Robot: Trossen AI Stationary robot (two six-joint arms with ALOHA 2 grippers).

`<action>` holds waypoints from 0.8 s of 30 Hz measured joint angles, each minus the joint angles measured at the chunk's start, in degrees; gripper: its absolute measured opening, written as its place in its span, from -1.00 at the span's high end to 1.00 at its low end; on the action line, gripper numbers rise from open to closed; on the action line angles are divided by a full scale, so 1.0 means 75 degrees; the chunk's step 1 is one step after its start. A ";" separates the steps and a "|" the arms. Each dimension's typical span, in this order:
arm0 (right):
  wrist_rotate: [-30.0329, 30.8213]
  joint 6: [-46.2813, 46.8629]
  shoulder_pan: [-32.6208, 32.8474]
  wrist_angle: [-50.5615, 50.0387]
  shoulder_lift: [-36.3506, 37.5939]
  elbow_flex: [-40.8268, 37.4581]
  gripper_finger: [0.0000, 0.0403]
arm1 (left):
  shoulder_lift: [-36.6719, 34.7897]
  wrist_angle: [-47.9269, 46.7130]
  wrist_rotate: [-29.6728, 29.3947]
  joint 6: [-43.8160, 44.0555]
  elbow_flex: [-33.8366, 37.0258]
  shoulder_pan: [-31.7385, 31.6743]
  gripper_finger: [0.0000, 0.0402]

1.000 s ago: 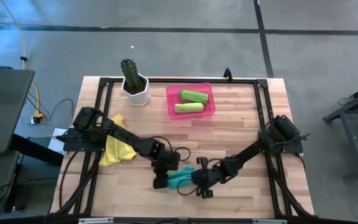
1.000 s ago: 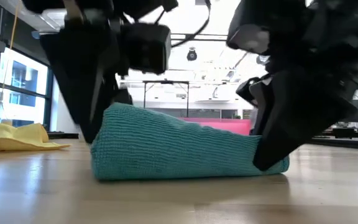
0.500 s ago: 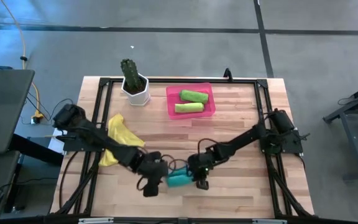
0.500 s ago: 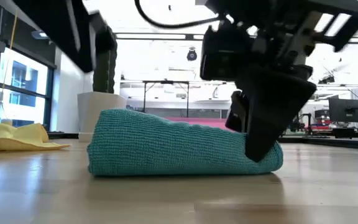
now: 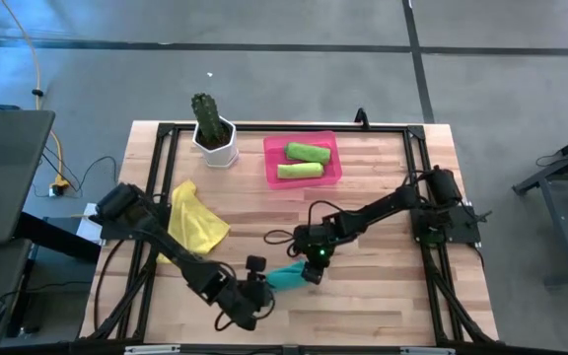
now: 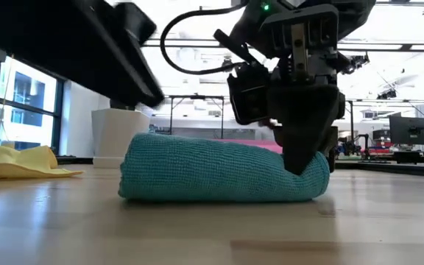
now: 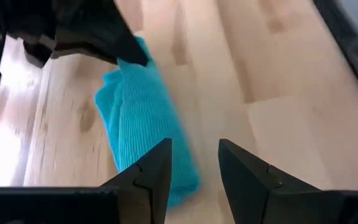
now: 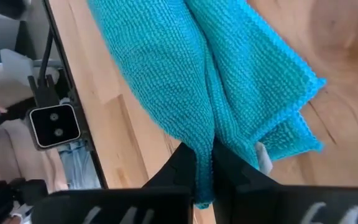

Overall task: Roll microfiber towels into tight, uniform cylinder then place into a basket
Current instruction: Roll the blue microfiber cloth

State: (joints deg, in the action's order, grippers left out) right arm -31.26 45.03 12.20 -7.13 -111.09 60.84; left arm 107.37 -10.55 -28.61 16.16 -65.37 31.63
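High view: teal towel (image 5: 286, 277) rolled on desk (image 5: 383, 197) near front edge, at 6 o'clock from pink basket (image 5: 302, 176) holding two lime green rolls (image 5: 309, 153). Right pincer (image 5: 314, 273) at roll's right end. Right wrist view alone shows fingers clamped on teal fold. Left wrist view: left pincer (image 7: 194, 163) part-open, holding nothing, beside roll. Yellow towel (image 5: 195, 219) at 9 o'clock.

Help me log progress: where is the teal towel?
High view: teal towel lies rolled near the table's front edge, pinched by the right gripper, left gripper open beside it.
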 joint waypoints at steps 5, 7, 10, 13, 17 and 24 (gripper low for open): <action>-0.0012 0.0002 -0.0028 -0.0058 0.0009 0.0000 0.98 | 0.0568 0.0384 0.0018 0.0599 -0.0009 -0.0339 0.34; -0.0009 0.0018 -0.0028 -0.0061 0.0012 0.0003 0.98 | 0.0735 0.0358 0.0253 0.0810 -0.0011 -0.0474 0.31; -0.0004 0.0007 -0.0028 -0.0117 0.0015 0.0009 0.98 | 0.0943 0.0430 0.0935 0.1129 -0.0020 -0.0613 0.28; 0.0057 -0.0196 -0.0028 -0.0136 0.0023 0.0015 0.98 | 0.1036 0.0395 0.1342 0.1459 -0.0039 -0.0649 0.27; 0.0190 -0.1021 -0.0028 -0.0111 0.0026 0.0017 0.94 | 0.1044 0.0312 0.1425 0.2064 -0.0046 -0.0649 0.27; 0.0225 -0.2689 -0.0101 -0.0134 0.0029 0.0049 0.48 | 0.1044 0.0285 0.1611 0.3082 -0.0040 -0.0651 0.34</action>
State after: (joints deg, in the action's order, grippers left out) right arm -29.57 24.86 11.44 -8.14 -110.87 61.21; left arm 115.20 -8.41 -16.53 39.28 -65.67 26.74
